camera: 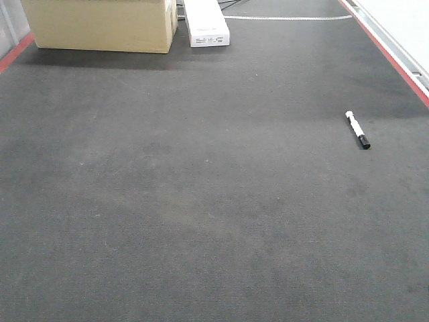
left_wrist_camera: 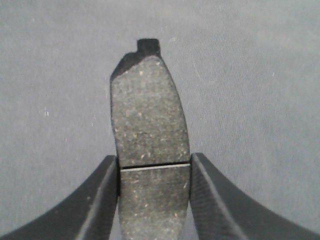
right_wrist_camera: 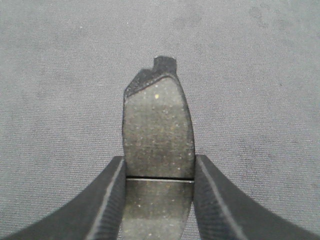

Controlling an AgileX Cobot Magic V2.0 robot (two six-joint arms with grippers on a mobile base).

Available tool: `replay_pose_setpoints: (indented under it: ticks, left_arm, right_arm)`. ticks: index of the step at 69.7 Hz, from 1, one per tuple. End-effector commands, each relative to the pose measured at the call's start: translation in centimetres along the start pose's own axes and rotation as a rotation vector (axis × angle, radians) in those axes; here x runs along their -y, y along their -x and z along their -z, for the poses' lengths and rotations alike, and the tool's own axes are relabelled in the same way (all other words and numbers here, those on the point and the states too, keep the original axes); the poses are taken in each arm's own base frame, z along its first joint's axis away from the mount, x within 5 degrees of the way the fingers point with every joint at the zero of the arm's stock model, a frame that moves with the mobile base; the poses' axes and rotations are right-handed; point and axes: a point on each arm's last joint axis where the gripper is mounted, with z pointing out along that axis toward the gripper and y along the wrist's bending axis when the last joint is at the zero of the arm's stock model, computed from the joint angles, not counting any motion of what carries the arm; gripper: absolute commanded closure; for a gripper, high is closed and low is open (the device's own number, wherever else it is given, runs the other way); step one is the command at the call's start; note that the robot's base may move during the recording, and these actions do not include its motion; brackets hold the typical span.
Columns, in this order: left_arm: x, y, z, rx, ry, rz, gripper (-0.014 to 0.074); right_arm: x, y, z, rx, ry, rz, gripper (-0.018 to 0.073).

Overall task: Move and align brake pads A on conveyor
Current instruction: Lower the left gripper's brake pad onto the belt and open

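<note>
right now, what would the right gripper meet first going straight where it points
Only the conveyor belt lies ahead; the brake pad held in the right gripper sticks out past its jaws, so the pad's notched tip would likely touch first. Depth unclear.
</note>
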Motion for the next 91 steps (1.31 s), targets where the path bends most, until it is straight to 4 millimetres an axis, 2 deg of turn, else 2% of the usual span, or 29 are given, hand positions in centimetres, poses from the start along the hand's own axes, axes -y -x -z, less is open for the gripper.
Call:
replay_pose_setpoints:
  ticks: [1,17,29,38,48,58,71,91]
  left_arm:
    - [0.2,1.6,0.6,0.135,-0.016,0.014,0.0603]
    - [0.5,1.9,0.2,0.128,-0.052,0.038,0.0601]
    - [0.5,4.8,-1.5,0.114,-0.037,0.039,0.0594]
    - [0.6,7.7,-3.8,0.056,-0.034,0.049,0.0593]
    - [0.5,10.1,-7.2,-0.022,-0.029,0.061,0.0592]
    - [0.3,11.7,-10.8,-0.076,-0.017,0.067,0.0590]
    - [0.1,12.5,-14.2,-0.123,-0.007,0.073,0.0584]
    - [-0.4,11.4,-19.3,-0.227,0.011,0.100,0.0571]
  right_arm:
    - [0.1,1.3,0.7,0.098,-0.006,0.002,0.0552]
    - [0.1,1.3,0.7,0.098,-0.006,0.002,0.0552]
    - [0.1,1.3,0.7,0.097,-0.006,0.002,0.0552]
    - [0.1,1.3,0.7,0.097,-0.006,0.002,0.0552]
    - [0.1,1.3,0.7,0.097,-0.006,0.002,0.0552]
    - [0.1,1.3,0.7,0.097,-0.006,0.002,0.0552]
    - [0.1,1.3,0.7,0.097,-0.006,0.002,0.0552]
    - [0.1,1.3,0.7,0.097,-0.006,0.002,0.0552]
